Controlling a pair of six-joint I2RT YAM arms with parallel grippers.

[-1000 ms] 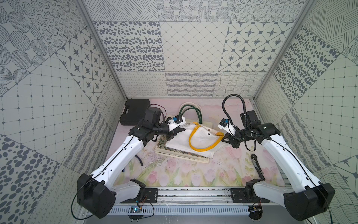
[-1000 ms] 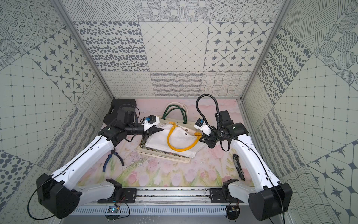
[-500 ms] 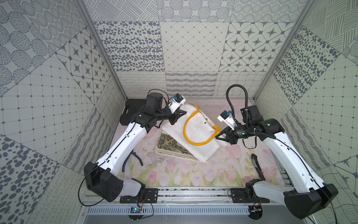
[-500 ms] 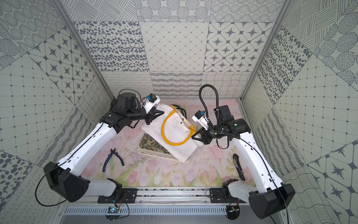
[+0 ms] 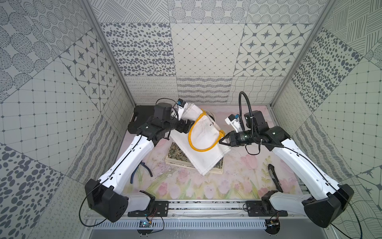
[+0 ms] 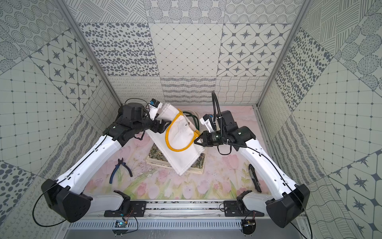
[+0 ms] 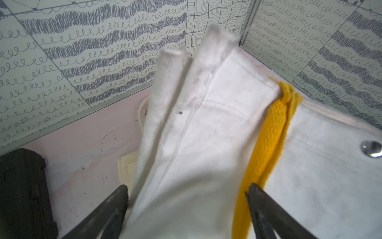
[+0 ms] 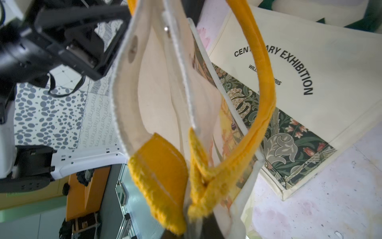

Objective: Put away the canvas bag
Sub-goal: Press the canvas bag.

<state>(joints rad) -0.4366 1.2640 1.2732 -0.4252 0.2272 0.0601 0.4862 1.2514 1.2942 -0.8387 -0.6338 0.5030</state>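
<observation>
A black case (image 5: pixel 137 115) is sitting in the far left corner and blue-handled pliers (image 6: pixel 119 162) are lying on the floral mat (image 5: pixel 186 190) beside my left arm. Next comes my left gripper (image 7: pixel 186 187): its wrist view shows it standing wide open, with the fingers (image 7: pixel 107 209) flanking a folded end of the white canvas bag (image 5: pixel 204 157) without pinching it. The bag is hanging in the middle. Its top hem is stretching from that open gripper across to my right gripper (image 5: pixel 221 140), and its yellow handle (image 5: pixel 201 149) is looping down the face. The body is sloping toward the near side, and the lowest corner is hanging in the air just past the near edge of a flat cream piece with a floral print (image 5: pixel 175 152), lettered CENTENARY EXHIBITION. My right gripper is clamped on the hem just where the yellow handle is sewn in, so I am carrying the bag by that one corner alone. Further right, a slim black tool (image 6: pixel 254 178) is lying well clear of everything. The bag is hanging to the left of my right gripper, with its long axis running diagonally from the far left toward the near middle. As I judge it, the right arm is the one placed to move it next, and the free left end is likely to sag and drag over the printed piece as it goes.
</observation>
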